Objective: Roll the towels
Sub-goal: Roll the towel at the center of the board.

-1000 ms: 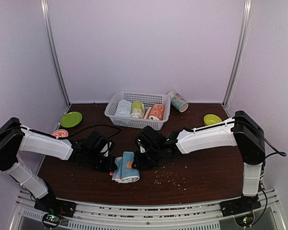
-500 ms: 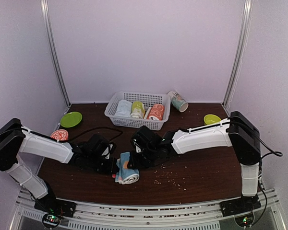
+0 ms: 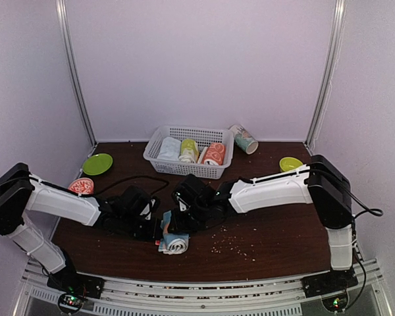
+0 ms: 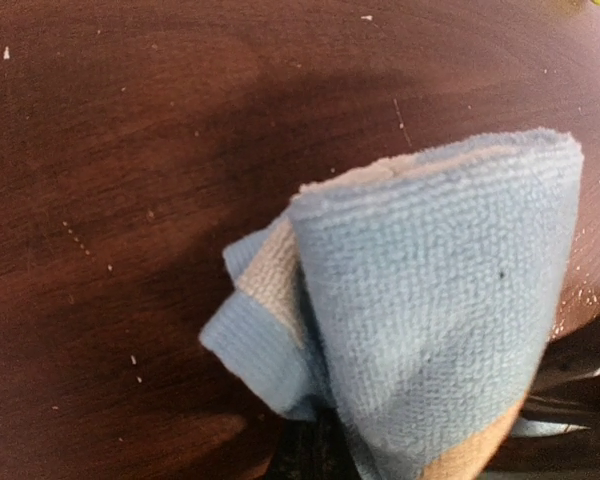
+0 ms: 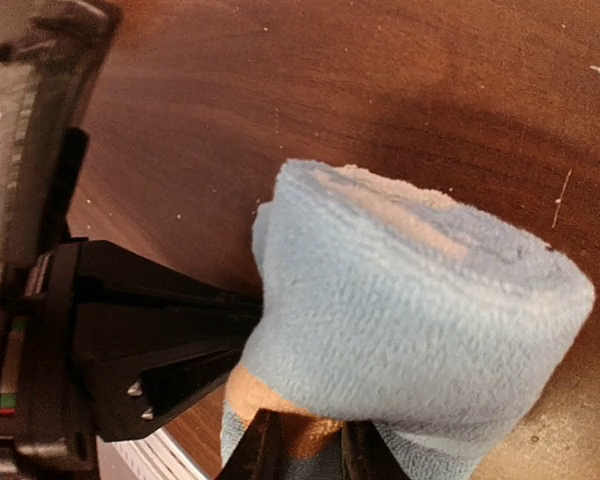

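A light blue towel (image 3: 173,239) with orange spots lies partly rolled at the table's front middle. My left gripper (image 3: 156,228) comes at it from the left and is shut on its left end; the cloth (image 4: 440,300) drapes over the jaws and hides them. From the right, my right gripper (image 3: 178,221) is shut on the roll (image 5: 410,310), an orange patch pinched between its fingertips (image 5: 270,455). The left gripper's black body (image 5: 130,350) shows beside the roll. A peach-orange printed towel (image 3: 214,154) stands rolled in the basket.
A white basket (image 3: 159,139) at the back also holds a pale rolled towel (image 3: 170,148) and a yellow-green one (image 3: 189,150). A printed cup (image 3: 243,139) lies beside it. A green plate (image 3: 97,163) and orange bowl (image 3: 82,185) sit left, a green bowl (image 3: 291,164) right. Crumbs (image 3: 234,245) dot the front.
My right arm has swung left over the towel, and the flat towel has curled into a narrower, tighter roll shifted slightly left. The left arm has barely moved.
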You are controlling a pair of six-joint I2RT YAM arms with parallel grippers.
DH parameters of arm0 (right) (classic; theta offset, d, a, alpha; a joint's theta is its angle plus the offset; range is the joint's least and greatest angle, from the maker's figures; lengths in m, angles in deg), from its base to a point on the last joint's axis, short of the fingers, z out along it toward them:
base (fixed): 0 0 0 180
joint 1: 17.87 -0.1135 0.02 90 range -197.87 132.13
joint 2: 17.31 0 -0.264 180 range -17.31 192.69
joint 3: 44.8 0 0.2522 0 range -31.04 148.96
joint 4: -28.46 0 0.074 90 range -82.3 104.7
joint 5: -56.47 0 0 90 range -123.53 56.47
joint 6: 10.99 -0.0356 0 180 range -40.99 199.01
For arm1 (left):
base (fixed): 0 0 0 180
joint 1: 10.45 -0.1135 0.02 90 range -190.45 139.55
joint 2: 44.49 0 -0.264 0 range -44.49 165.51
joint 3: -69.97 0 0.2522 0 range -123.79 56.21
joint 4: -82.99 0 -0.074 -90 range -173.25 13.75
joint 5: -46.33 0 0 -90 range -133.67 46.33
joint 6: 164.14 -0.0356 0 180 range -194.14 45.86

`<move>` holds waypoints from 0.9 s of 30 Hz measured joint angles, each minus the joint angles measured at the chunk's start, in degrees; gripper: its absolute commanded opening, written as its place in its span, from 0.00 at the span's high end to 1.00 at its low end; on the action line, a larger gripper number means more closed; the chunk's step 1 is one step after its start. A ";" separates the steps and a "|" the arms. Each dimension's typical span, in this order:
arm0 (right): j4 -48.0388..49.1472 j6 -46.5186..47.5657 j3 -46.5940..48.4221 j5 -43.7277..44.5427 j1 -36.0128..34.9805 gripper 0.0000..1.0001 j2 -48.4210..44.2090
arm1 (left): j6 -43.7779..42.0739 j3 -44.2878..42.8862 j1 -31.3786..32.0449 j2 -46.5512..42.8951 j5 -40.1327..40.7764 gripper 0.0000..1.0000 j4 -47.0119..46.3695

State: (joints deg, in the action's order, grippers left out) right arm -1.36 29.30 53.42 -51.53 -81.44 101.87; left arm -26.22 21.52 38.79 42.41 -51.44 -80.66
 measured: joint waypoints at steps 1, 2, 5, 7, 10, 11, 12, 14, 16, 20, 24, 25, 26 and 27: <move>-0.02 0.00 0.31 -0.04 0.00 0.77 0.79 | 0.00 0.11 0.02 -0.13 0.04 0.89 0.07; 0.00 0.00 0.46 -0.07 0.00 0.77 1.38 | 0.04 0.24 0.02 -0.39 0.11 0.82 0.39; 0.42 0.02 0.59 -0.17 0.02 0.77 2.49 | -0.39 0.70 0.15 -1.81 0.31 0.56 2.21; 0.42 0.00 0.76 -0.22 0.00 0.77 2.49 | -0.70 0.85 0.35 -3.74 0.63 0.47 4.00; 0.50 0.00 0.81 -0.28 0.00 0.77 2.62 | -1.25 0.96 0.37 -7.21 1.18 0.43 7.34; 0.52 0.02 0.83 -0.31 0.00 0.76 2.64 | -1.53 0.96 0.37 -8.85 1.36 0.42 8.68; 0.55 0.00 0.92 -0.37 0.00 0.76 2.69 | -1.75 0.96 0.37 -10.49 1.42 0.42 9.68; 0.68 0.02 1.05 -0.46 0.00 0.76 2.78 | -2.01 0.92 0.37 -13.44 1.75 0.42 11.34; 0.85 0.09 1.11 -0.55 0.00 0.76 2.86 | -2.19 0.76 0.37 -16.41 2.40 0.43 12.98; 1.01 0.28 1.14 -0.63 0.00 0.75 2.89 | -2.21 -0.72 -0.17 -19.23 3.17 0.46 14.19; 1.38 0.35 1.14 -0.66 -0.02 0.75 2.89 | -2.14 -2.97 -1.38 -17.40 3.10 0.53 12.41; 1.46 0.39 1.14 -0.63 -0.04 0.75 2.89 | -2.23 -3.69 -1.75 -16.15 2.89 0.54 11.58; 1.60 0.42 1.09 -0.63 -0.04 0.75 2.89 | -2.25 -4.46 -2.08 -14.64 2.69 0.56 10.64; 1.79 0.44 1.07 -0.63 -0.07 0.75 2.89 | -2.32 -5.25 -2.38 -12.96 2.43 0.58 9.86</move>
State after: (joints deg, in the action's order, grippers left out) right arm 0.44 29.73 54.50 -52.16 -81.51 104.75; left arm -28.53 16.27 36.40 29.44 -49.02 -70.80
